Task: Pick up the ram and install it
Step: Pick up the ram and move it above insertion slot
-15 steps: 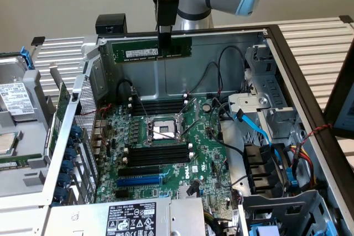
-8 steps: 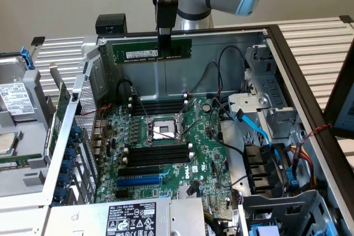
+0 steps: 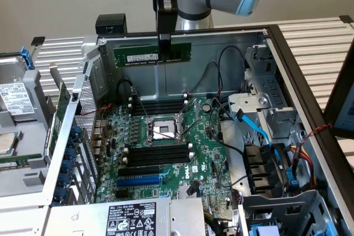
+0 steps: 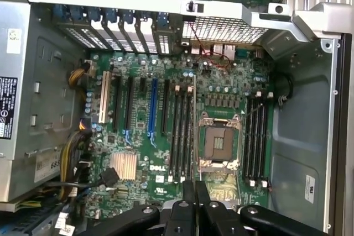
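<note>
Grey wall behind, slatted bench [image 3: 315, 42] under the open case [image 3: 182, 37]. We note the ram [image 3: 145, 55] hanging well above the socket [image 3: 164, 130], toward the case's back wall, long edge level and clear of the board [image 3: 204, 153]. The gripper [image 3: 164, 53] is clenched on the ram's upper edge, a little off mid-length. In the wrist view the gripper [image 4: 194, 192] looks down on the ram [image 4: 193, 131] edge-on.

We judge the ram light, stiff, thin and fragile. Flexing it or fingering the contact edge could harm it, so the top edge near the middle is the sound place to hold.

Black memory slots [image 3: 157, 106] lie in two banks, one on either side of the socket; both look vacant. The blue slot [image 3: 138, 181] lies beyond the near bank. Black cables [image 3: 218, 75] loop just beside the socket on the exterior view's right, with a blue cable [image 3: 255, 128] further that way. We judge the loops nearest the far bank the likeliest snag.
</note>
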`<state>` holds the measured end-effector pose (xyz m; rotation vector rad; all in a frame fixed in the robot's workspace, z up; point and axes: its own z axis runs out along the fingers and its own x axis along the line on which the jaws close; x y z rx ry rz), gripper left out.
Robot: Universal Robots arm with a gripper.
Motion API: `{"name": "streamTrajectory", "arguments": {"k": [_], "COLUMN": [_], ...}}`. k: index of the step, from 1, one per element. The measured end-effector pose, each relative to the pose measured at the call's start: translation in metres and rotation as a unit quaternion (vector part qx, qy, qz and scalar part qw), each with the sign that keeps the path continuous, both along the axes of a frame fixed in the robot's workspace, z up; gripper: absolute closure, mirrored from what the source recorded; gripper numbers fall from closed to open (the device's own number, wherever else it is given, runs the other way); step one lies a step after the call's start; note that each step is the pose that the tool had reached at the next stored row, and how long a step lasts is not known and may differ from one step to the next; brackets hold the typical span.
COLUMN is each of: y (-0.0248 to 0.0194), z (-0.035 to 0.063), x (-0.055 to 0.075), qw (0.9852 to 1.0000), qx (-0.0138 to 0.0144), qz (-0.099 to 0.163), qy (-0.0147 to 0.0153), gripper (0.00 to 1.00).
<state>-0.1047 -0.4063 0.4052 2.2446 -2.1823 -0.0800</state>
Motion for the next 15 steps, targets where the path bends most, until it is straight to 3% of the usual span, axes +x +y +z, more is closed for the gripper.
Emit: {"name": "streamTrajectory", "arguments": {"k": [11, 13, 15], "y": [0.0007, 0.0007, 0.0008], "z": [-0.0198, -0.0229, -0.0249], "x": [0.0, 0.0, 0.0], "qw": [0.9998, 0.9998, 0.9998], "qx": [0.0004, -0.0004, -0.0033], "qz": [-0.018, -0.02, -0.022], "qy": [0.0002, 0.0002, 0.0002], "gripper": [0.87, 0.87, 0.87]}}
